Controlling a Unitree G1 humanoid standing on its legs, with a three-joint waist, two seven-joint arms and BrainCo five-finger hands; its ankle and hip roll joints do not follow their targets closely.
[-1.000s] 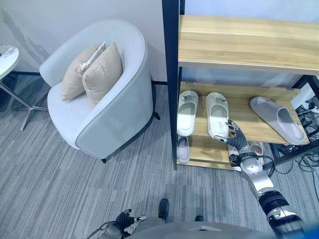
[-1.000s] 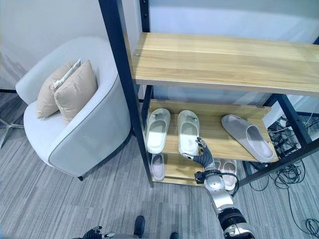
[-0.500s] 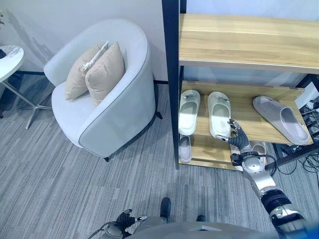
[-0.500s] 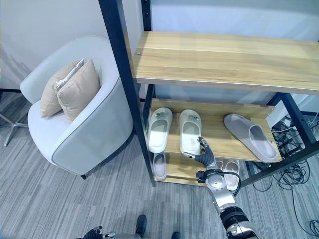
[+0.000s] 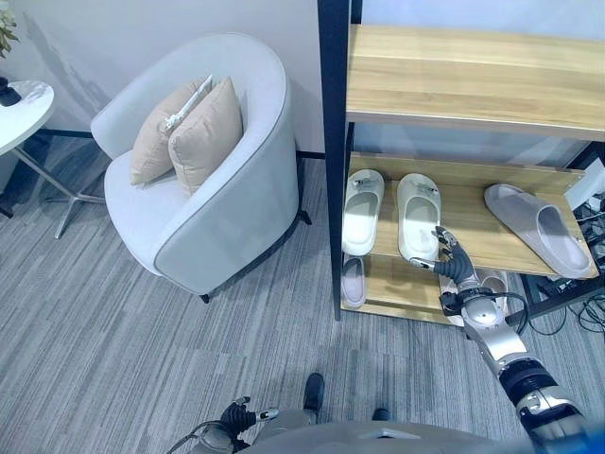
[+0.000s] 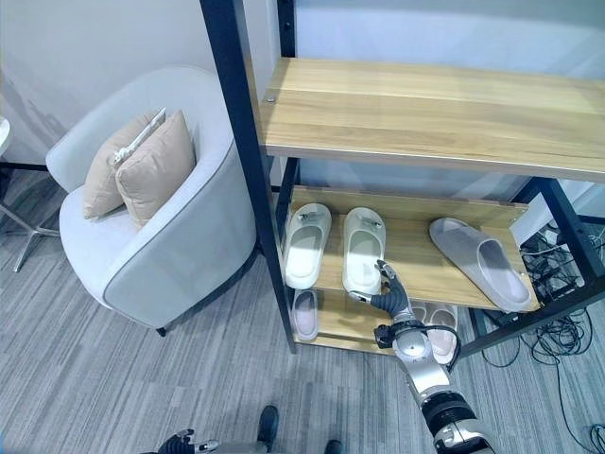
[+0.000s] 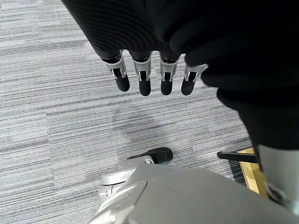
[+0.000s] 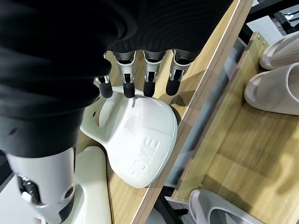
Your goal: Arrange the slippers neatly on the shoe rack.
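Hovering with relaxed, empty fingers, right hand [image 5: 456,266] just above the nearer white slipper [image 8: 135,149] on the middle shelf [image 5: 473,227]; long axis front-to-back; grey slipper [image 5: 539,227] farther right.

I see the shoe rack [image 5: 454,80] w/ pale wood-grain shelves, smooth and matt, on black metal posts; the white slippers [image 5: 389,213] on the mid shelf look like smooth moulded foam or plastic w/ a slight sheen, the grey slipper [image 5: 539,227] matt. The armchair [image 5: 203,180] is soft light-grey cloth w/ tan woven cushions [image 5: 189,132], and the floor [image 5: 123,350] is rough, streaky grey carpet.
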